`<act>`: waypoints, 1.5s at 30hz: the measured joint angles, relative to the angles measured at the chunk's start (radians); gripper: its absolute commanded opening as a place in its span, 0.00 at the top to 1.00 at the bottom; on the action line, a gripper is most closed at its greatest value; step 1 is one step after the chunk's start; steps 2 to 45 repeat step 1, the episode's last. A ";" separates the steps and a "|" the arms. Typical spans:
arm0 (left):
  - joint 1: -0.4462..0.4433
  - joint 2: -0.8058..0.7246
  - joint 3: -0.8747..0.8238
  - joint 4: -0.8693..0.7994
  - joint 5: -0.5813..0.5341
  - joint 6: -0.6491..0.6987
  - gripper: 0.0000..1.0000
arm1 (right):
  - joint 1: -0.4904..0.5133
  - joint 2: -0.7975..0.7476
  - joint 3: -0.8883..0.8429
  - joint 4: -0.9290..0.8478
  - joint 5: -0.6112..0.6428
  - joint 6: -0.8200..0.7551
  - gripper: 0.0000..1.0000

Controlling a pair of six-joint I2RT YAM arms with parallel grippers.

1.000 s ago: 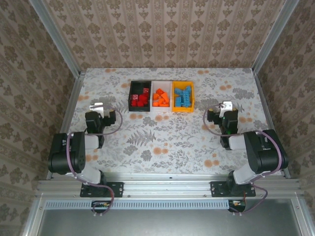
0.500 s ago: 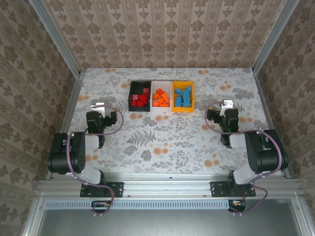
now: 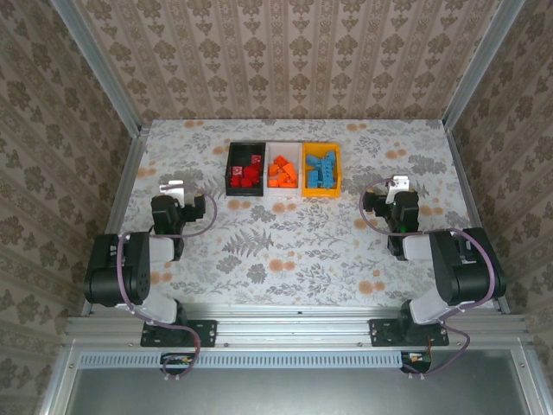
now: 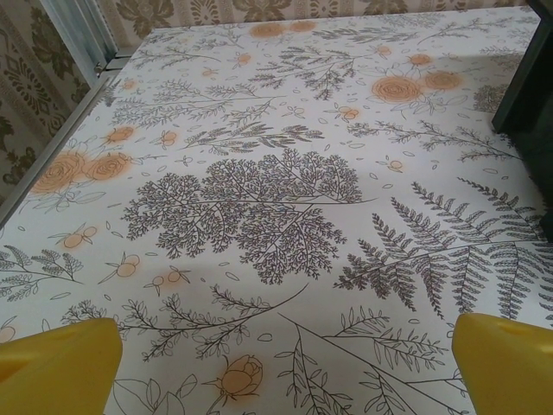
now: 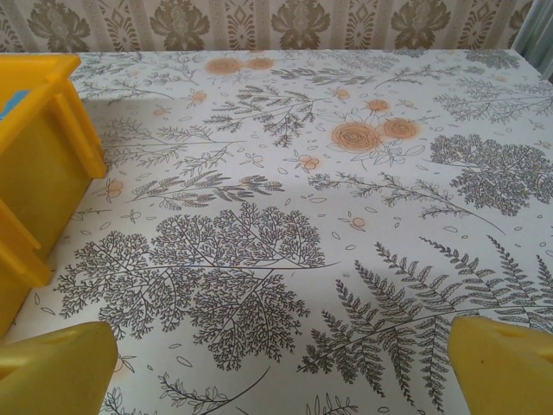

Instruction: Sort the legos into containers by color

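Three bins sit in a row touching each other at the far middle of the floral tabletop [image 3: 285, 242]: black bin [image 3: 229, 169] on the left, white bin [image 3: 283, 195] in the middle, yellow bin [image 3: 339, 173] on the right. Red bricks [image 3: 246, 175] are in the black bin, orange bricks [image 3: 282, 173] in the white one, blue bricks [image 3: 321, 169] in the yellow one. Left hand [image 3: 171, 186] is open and holds nothing, low over the tabletop left of the black bin and apart from it; its yellow fingers [image 4: 60, 363] are spread wide. Right hand [image 3: 397, 183] is open and holds nothing, right of the yellow bin, whose wall shows at the left of the right wrist view
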 measured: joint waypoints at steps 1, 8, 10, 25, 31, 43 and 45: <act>0.000 0.000 0.000 0.000 0.000 0.000 0.00 | 0.000 0.000 0.000 0.000 0.000 0.000 0.00; 0.000 0.000 0.000 0.000 0.000 0.000 0.00 | 0.000 0.000 0.000 0.000 0.000 0.000 0.00; 0.000 0.000 0.000 0.000 0.000 0.000 0.00 | 0.000 0.000 0.000 0.000 0.000 0.000 0.00; 0.000 0.000 0.000 0.000 0.000 0.000 0.00 | 0.000 0.000 0.000 0.000 0.000 0.000 0.00; 0.000 0.000 0.000 0.000 0.000 0.000 0.00 | 0.000 0.000 0.000 0.000 0.000 0.000 0.00; 0.000 0.000 0.000 0.000 0.000 0.000 0.00 | 0.000 0.000 0.000 0.000 0.000 0.000 0.00; 0.000 0.000 0.000 0.000 0.000 0.000 0.00 | 0.000 0.000 0.000 0.000 0.000 0.000 0.00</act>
